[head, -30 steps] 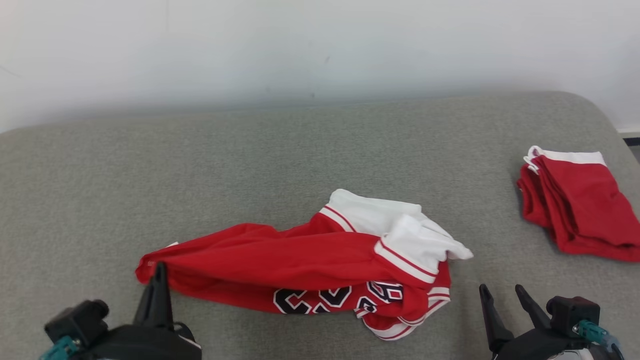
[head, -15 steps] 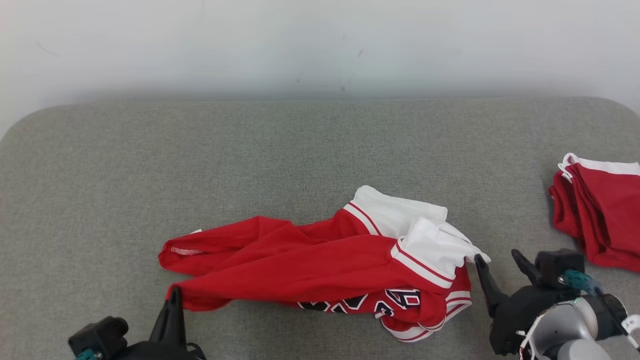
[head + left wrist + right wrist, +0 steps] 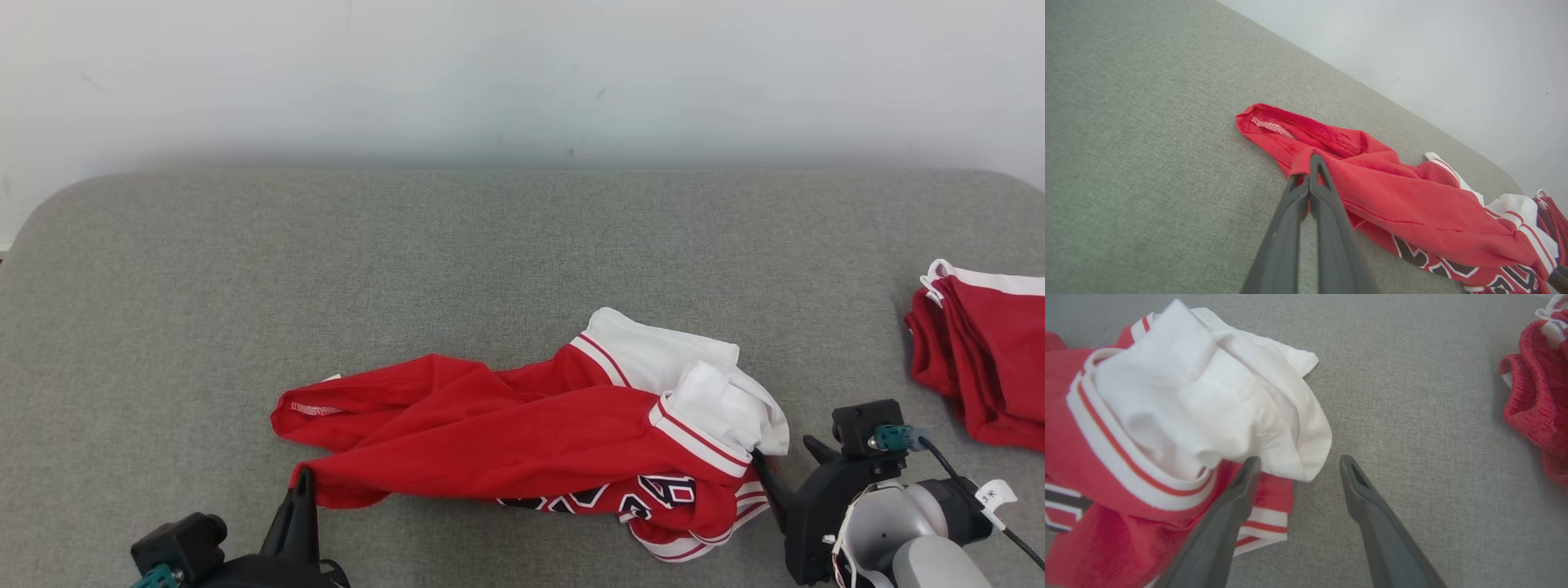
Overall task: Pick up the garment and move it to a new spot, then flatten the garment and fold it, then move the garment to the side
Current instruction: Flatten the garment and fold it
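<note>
A: Where is the garment (image 3: 522, 441) lying?
B: It is sprawling crumpled on the grey cushion (image 3: 490, 245); the left gripper (image 3: 1310, 161) is pinching its red edge; the right gripper (image 3: 1296, 461) is gaping beside its white sleeve.

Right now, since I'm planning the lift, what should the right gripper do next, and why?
Probably close the right gripper on the white sleeve: its edge lies within that open gripper, and the left gripper is already shut on the red hem of the jersey.

The red-and-white garment (image 3: 522, 433) lies crumpled, stretched sideways along the grey surface's near edge.
</note>
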Available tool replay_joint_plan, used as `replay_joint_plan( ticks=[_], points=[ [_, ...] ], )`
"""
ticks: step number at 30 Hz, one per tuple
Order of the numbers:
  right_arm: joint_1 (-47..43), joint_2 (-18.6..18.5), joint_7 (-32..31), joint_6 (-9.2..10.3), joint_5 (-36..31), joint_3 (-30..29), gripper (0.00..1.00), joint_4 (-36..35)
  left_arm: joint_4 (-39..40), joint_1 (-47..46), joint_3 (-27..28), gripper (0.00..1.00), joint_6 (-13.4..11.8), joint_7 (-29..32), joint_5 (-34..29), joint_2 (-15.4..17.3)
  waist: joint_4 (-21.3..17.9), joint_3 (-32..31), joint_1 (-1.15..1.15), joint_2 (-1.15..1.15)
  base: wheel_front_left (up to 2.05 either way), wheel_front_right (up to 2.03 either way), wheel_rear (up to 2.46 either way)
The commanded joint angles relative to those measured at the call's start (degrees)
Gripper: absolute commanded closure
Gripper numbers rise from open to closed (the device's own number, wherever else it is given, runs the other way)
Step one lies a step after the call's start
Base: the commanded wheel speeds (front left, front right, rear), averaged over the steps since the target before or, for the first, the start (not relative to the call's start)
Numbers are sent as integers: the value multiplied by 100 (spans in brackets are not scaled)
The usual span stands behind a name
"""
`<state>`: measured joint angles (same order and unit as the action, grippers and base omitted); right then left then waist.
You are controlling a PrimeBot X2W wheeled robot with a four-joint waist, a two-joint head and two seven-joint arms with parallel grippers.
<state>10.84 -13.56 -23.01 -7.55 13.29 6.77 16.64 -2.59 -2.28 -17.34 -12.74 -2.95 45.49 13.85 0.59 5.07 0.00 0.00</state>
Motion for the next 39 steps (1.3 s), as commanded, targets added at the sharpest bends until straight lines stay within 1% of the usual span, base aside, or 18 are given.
replay_joint_plan(
  ticks=[1, 6, 9, 12, 13, 14, 15, 16, 17, 22, 25, 28, 30, 33, 35, 37, 39],
  points=[
    [82, -33, -14, 12, 24, 22, 0, 19, -7, -10, 0, 100, 6, -14, 26, 6, 5, -1, 0, 0, 0, 0, 0],
    [-6, -178, -132, 12, 135, 317, 0, 92, -39, 7, 1, 100, 31, -28, 43, 17, 32, -25, 0, 0, 0, 0, 0],
    [83, -258, 103, 12, 6, 295, 0, 61, -57, 5, -1, 100, 42, -36, 59, 17, 29, -29, 0, 0, 0, 0, 0],
    [128, -238, 222, 12, -149, 269, 0, 131, -71, -25, -14, 100, 49, -32, 65, 11, 28, -36, 0, 0, 0, 0, 0],
    [151, -230, 234, 12, -160, 272, 4, 160, -74, -36, -22, 100, 50, -30, 66, 5, 27, -38, 0, 0, 0, 0, 0],
    [185, -224, 235, 12, -166, 279, 50, 177, -79, -45, -27, 100, 53, -29, 70, -2, 25, -39, 0, 0, 0, 0, 0],
    [215, -228, 238, 12, -176, 298, 76, 187, -82, -53, -33, 100, 49, -30, 75, -9, 23, -39, 0, 0, 0, 0, 0],
    [234, -244, 225, 12, -183, 335, 84, 200, -85, -61, -34, 100, 43, -31, 80, -11, 21, -38, 0, 0, 0, 0, 0],
    [240, -258, 224, 12, -180, 351, 100, 209, -85, -70, -34, 100, 49, -37, 90, -16, 19, -35, 0, 0, 0, 0, 0],
    [235, -309, 239, 12, 20, 202, 100, 29, 19, -103, 60, 100, 91, -115, 199, -52, 10, -60, 0, 0, 0, 0, 0],
    [-7, -379, 79, 12, 325, -31, 100, -447, 133, -91, 136, 100, 62, -155, 207, 9, 16, -91, 0, 0, 0, 0, 0],
    [-373, -546, -246, 12, 648, -302, 100, -1339, 302, -14, 225, 100, -28, -167, 175, 94, 13, -116, 0, 0, 0, 0, 0],
    [-712, -719, -572, 12, 753, -573, 100, -2111, 417, 74, 267, 100, -87, -155, 144, 162, -2, -122, 0, 0, 0, 0, 0],
    [-1268, -857, -1133, 12, 844, -1003, 100, -3272, 654, 141, 287, 100, -249, -70, 99, 206, -10, -123, 0, 0, 0, 0, 0],
    [-1606, -854, -1536, 12, 877, -1312, 100, -3995, 785, 157, 281, 100, -308, -30, 70, 231, 7, -115, 0, 0, 0, 0, 0],
    [-1949, -784, -1975, 12, 887, -1533, 100, -4570, 872, 193, 261, 100, -347, -11, 48, 229, 36, -101, 0, 0, 0, 0, 0],
    [-2168, -737, -2405, 12, 914, -1612, 100, -4921, 917, 234, 227, 100, -369, -7, 42, 209, 56, -78, 0, 0, 0, 0, 0]
  ],
)
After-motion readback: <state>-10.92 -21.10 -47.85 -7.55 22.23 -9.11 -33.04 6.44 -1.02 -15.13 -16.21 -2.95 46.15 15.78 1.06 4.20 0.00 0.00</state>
